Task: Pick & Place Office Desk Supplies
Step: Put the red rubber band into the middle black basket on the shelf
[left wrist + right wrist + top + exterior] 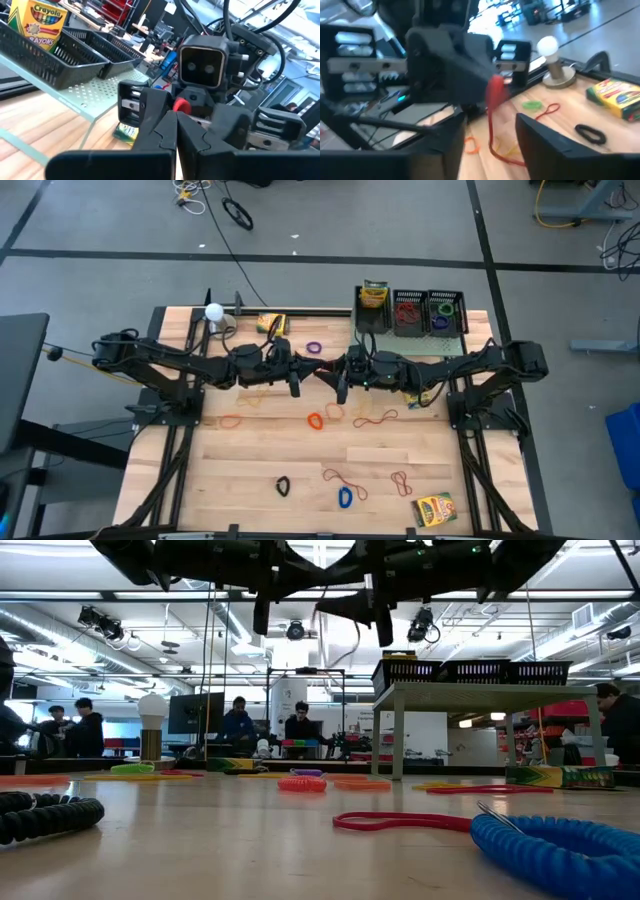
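Note:
My left gripper [296,384] and right gripper [342,388] face each other, level, high over the table's middle. The left one [176,116] is shut on a red rubber band [494,100]. The right one [491,122] stands open, a finger on either side of the hanging band; I see no touch. More rubber bands lie flat on the wood: orange [316,420], blue [345,497], black [283,485], purple [314,347]. Crayon boxes lie near the front right [433,508] and at the far side [271,323]; another stands in a black mesh tray [373,296]. My left gripper pinches the red band's upper end [181,105] between its two shut fingertips. The fingers are level and point toward the table's right. The band hangs slack below them, and its lower loop [502,156] dangles between the right gripper's fingers.
A pale green perforated shelf [455,332] at the far right carries three black mesh trays [446,310]. A white ball on a stand [213,311] is at the far left. A crayon box [125,132] lies in front of the shelf. People sit in the room beyond.

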